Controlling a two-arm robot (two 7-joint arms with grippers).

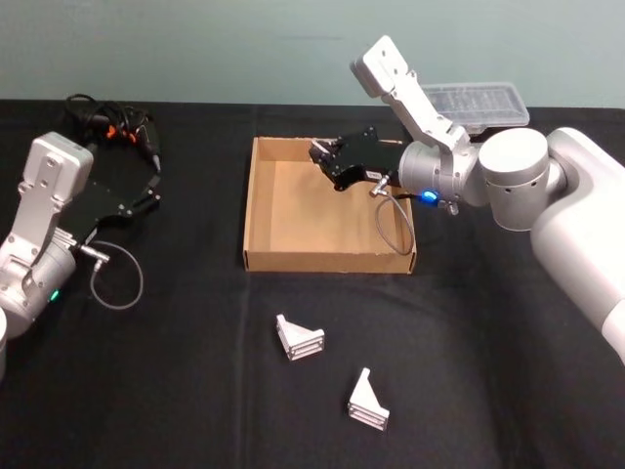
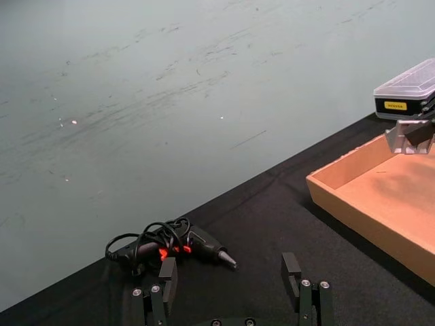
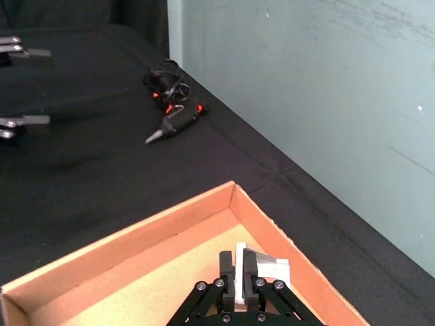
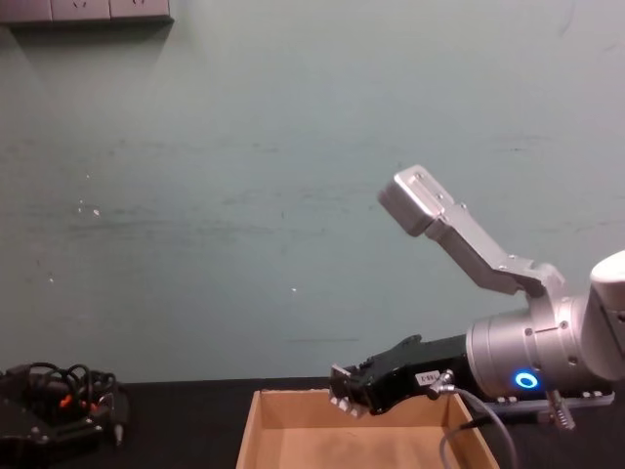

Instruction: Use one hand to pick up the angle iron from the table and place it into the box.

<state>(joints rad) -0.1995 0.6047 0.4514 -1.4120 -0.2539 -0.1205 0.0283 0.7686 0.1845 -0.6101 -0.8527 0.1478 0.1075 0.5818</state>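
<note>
Right tool (image 1: 327, 166) gripped an angle iron (image 3: 268, 268) above the cardboard box (image 1: 256, 210), not yet released; two more angle irons (image 1: 299, 338) lay at 6 o'clock; left tool (image 1: 148, 191) idled wide at 9 o'clock

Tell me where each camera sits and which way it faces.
Head: up high, looking down at the table and box; right gripper over the box, left gripper parked left.
Chest: low, looking across to the wall; right arm enters from the right.
Left wrist: behind the open left gripper, facing corded tool and box.
Right wrist: behind the right gripper, looking into the box at its held angle iron.
Both wrist views share the corded tool.
</note>
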